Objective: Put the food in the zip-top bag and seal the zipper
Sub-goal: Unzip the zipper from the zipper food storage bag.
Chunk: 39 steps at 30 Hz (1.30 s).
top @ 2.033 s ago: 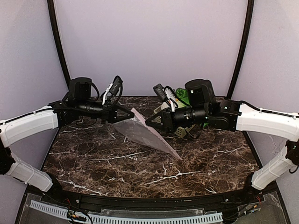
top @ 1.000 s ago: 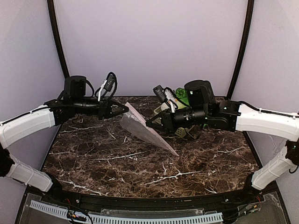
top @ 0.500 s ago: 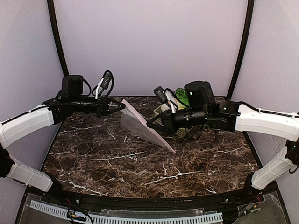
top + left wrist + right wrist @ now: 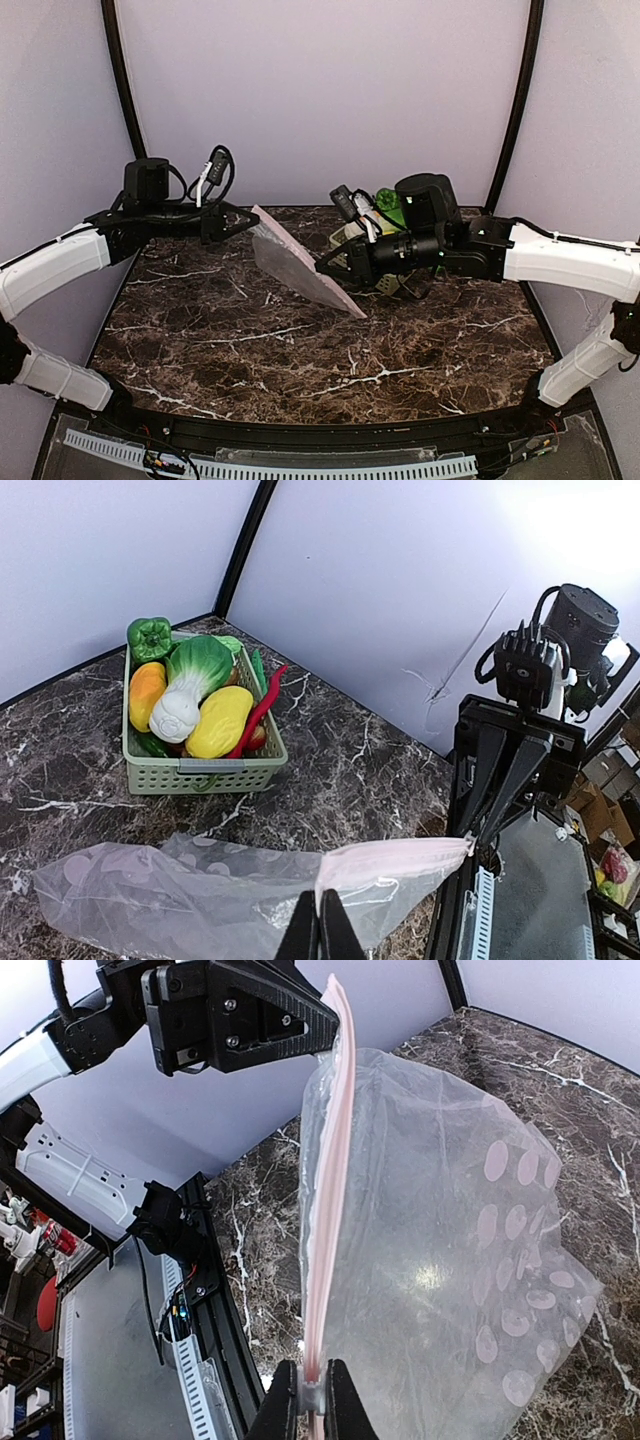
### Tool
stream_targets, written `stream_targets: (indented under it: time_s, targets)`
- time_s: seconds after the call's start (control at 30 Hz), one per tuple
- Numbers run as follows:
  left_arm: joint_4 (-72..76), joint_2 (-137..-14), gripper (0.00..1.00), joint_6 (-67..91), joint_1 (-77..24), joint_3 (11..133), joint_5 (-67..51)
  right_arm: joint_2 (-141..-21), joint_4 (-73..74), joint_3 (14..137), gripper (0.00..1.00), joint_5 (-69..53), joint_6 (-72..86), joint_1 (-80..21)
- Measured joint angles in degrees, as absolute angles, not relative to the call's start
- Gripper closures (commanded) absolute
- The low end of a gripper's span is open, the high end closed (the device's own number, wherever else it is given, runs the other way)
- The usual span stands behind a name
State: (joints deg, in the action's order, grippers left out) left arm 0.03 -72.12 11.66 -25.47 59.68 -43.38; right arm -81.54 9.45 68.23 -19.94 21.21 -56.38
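The zip-top bag (image 4: 300, 265) hangs stretched between both grippers above the table, with no food visible inside. My left gripper (image 4: 252, 222) (image 4: 320, 920) is shut on one end of the bag's mouth edge. My right gripper (image 4: 320, 268) (image 4: 311, 1400) is shut on the small white slider of the zipper (image 4: 330, 1180), the pink strip running taut up to the left fingers (image 4: 300, 1030). The dotted bag body (image 4: 460, 1260) sags to one side. The food (image 4: 205, 705) lies piled in a green basket: green pepper (image 4: 148, 637), bok choy (image 4: 190, 685), yellow pieces and a red chili (image 4: 262, 705).
The pale green lattice basket (image 4: 200, 773) stands on the marble table near the back wall, mostly hidden behind the right arm in the top view (image 4: 352, 232). The bag's low corner (image 4: 360, 313) hangs close to the table surface (image 4: 250, 360).
My left gripper has risen and drawn back to the left, pulling the bag's mouth edge taut and lifting its lower corner. The right gripper has hardly moved.
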Motion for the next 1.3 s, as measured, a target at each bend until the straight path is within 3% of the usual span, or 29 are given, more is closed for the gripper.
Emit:
stream_targets:
  time_s: [1.3]
  targets:
    - [-0.1, -71.4, 0.99, 14.2, -18.1, 59.7, -40.4, -81.5, 9.8, 67.0, 1.00, -20.8, 21.2, -56.2]
